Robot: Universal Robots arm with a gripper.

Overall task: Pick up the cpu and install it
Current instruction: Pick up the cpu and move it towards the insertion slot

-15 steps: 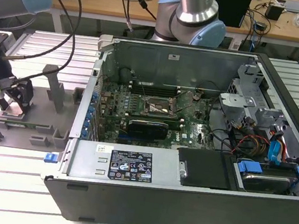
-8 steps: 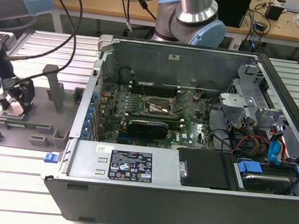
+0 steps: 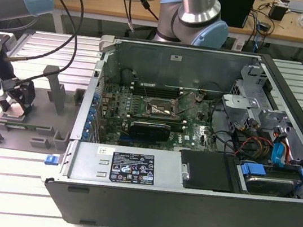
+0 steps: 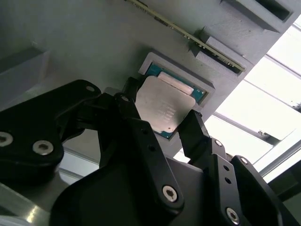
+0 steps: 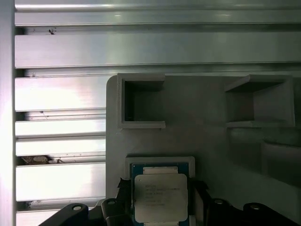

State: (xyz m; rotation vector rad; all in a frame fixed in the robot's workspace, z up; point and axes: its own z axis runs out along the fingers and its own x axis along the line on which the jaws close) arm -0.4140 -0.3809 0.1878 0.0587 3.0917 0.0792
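Where the claw (image 4: 161, 115) hung: low over a grey tray (image 3: 41, 109) at the exterior view's left, well apart from the open computer case (image 3: 183, 204).
Claw: part open, not closed on the chip (image 4: 163, 106), with its black fingers (image 4: 127, 101) beside two opposite edges.
Chip: flat and square, its shiny silver top turned toward both wrist cameras, with a thin green edge showing along the side nearest the claw's body.
Chip's place: in a shallow square pocket (image 5: 160, 161) in the tray, lying square inside it with the pocket's rim around it.
Pocket: beyond the chip's raised top it showed a strip of silver inside a green border; both were parts of the same chip.
Tray: plain grey plastic with raised blocks and two open-sided box shapes (image 5: 141, 103) near the pocket, lying on a slatted metal table (image 3: 4, 183).
Computer case: lay on its side with the cover off and the green board (image 3: 115, 108) facing up.
Socket (image 3: 160, 110): a dark square with a metal frame near the middle of the board, far from the claw.
Behind the case: the grey and blue joint of another arm (image 3: 195, 9) stood at the back wall.
Inside the case, exterior view's right: blue cables (image 3: 279, 151) and a black drive (image 3: 206, 170).
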